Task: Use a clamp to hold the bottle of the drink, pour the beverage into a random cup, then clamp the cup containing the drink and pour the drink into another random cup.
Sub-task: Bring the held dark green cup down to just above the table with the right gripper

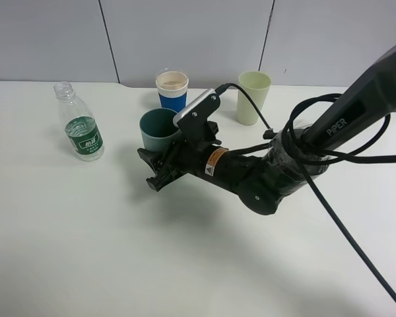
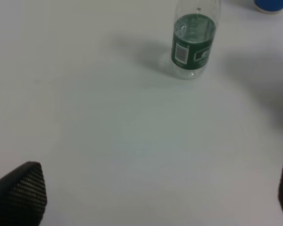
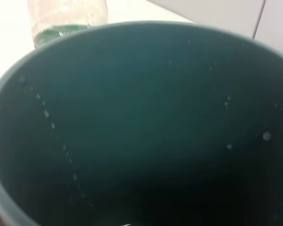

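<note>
The capless clear bottle (image 1: pixel 80 124) with its green label stands upright at the left of the table, and shows again in the left wrist view as bottle (image 2: pixel 193 44). The teal cup (image 1: pixel 158 129) is held in front of the white cup with the blue sleeve (image 1: pixel 172 90). My right gripper (image 1: pixel 153 176) holds the teal cup, jaws shut on it. The right wrist view is filled by the teal cup's dark inside (image 3: pixel 146 127), where droplets cling to the wall; no pooled beverage shows. My left gripper (image 2: pixel 153 197) is open over bare table, short of the bottle.
A taller pale green cup (image 1: pixel 253 97) stands at the back, right of the blue-sleeved cup. The right arm (image 1: pixel 264 175) and its black cables (image 1: pixel 330 155) stretch across the table's right half. The blue sleeve's base (image 2: pixel 272 4) shows in the left wrist view.
</note>
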